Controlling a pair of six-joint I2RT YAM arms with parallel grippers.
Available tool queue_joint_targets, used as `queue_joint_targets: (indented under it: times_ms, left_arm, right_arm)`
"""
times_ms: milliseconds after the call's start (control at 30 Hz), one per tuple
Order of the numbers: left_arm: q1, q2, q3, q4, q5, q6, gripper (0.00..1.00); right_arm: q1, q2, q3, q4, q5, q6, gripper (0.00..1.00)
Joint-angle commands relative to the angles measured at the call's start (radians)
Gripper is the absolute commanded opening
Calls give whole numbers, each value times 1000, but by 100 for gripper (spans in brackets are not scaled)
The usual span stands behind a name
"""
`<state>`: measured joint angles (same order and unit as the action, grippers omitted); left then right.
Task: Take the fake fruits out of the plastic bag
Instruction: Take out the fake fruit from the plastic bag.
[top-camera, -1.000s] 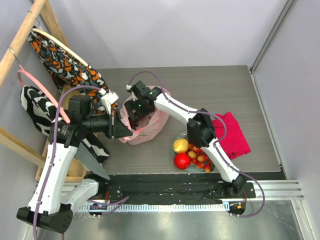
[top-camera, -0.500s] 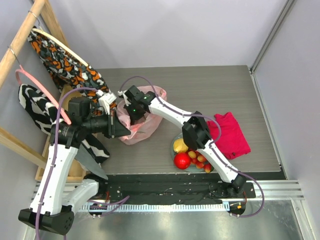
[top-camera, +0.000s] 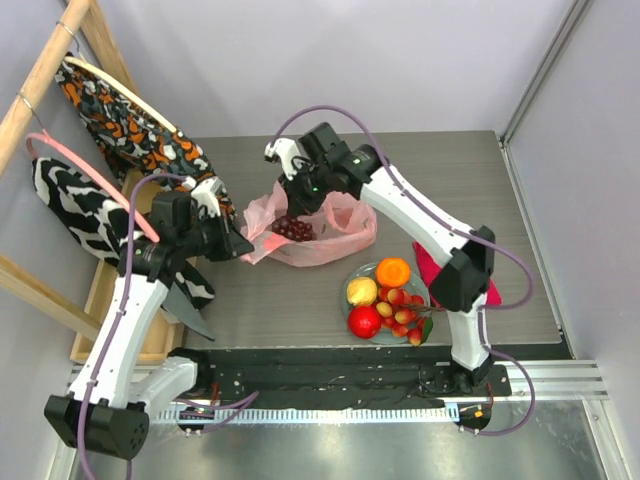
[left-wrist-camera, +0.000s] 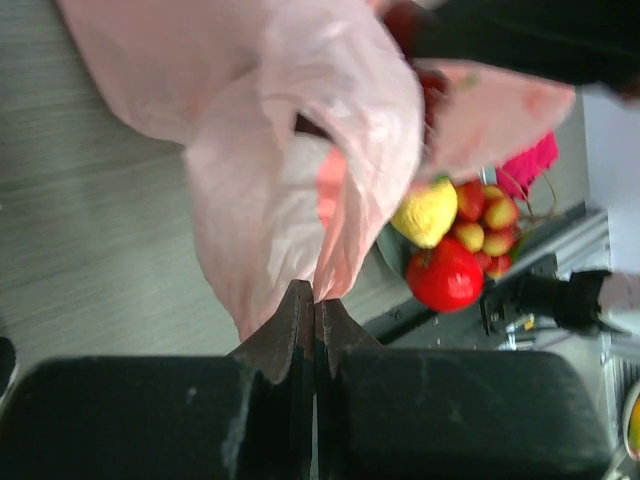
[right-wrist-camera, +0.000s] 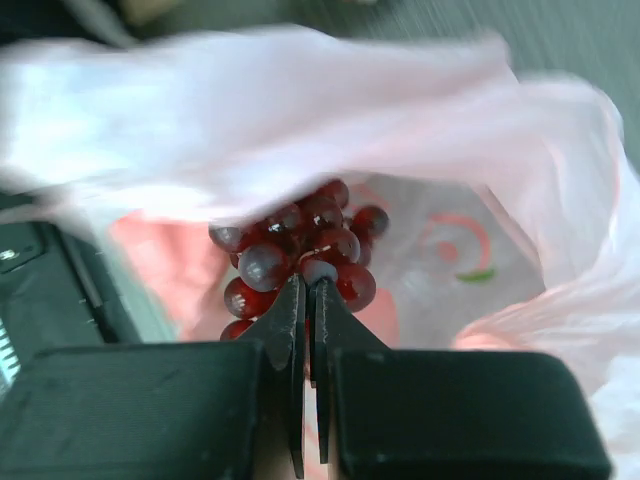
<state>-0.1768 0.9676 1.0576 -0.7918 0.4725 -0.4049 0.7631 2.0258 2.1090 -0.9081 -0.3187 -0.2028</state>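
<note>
The pale-pink plastic bag (top-camera: 325, 238) lies slumped in the middle of the table. My left gripper (top-camera: 240, 247) is shut on its left edge, and the left wrist view shows pink film (left-wrist-camera: 280, 180) pinched between the tips (left-wrist-camera: 315, 297). My right gripper (top-camera: 298, 213) hangs over the bag's mouth, shut on the top of the dark purple grape bunch (top-camera: 293, 229), whose grapes (right-wrist-camera: 300, 250) cluster right at the jaw tips (right-wrist-camera: 308, 288). On the grey-green plate (top-camera: 352, 277) lie a yellow lemon (top-camera: 361, 291), a red apple (top-camera: 365, 321), an orange (top-camera: 393, 271) and cherries (top-camera: 402, 311).
A wooden clothes rack (top-camera: 45, 75) with patterned garments (top-camera: 130, 130) and a pink hanger (top-camera: 95, 185) stands along the left. A folded magenta cloth (top-camera: 488, 290) lies right of the plate, mostly behind my right arm. The table's near edge meets the arm rail (top-camera: 340, 365).
My right gripper has shut and pulled up and back from deep in the bag with the grape bunch. The bag has sagged open to the right. The orange now shows on the plate.
</note>
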Motion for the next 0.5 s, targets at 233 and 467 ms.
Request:
queue_joint_targets:
  times_ms: [233, 467]
  left_arm:
    - [-6, 151, 74, 253, -161, -41, 0]
    - [-4, 161, 50, 272, -161, -41, 0]
  right_arm:
    - [19, -182, 100, -51, -33, -138, 1]
    - [12, -344, 85, -58, 96, -178, 1]
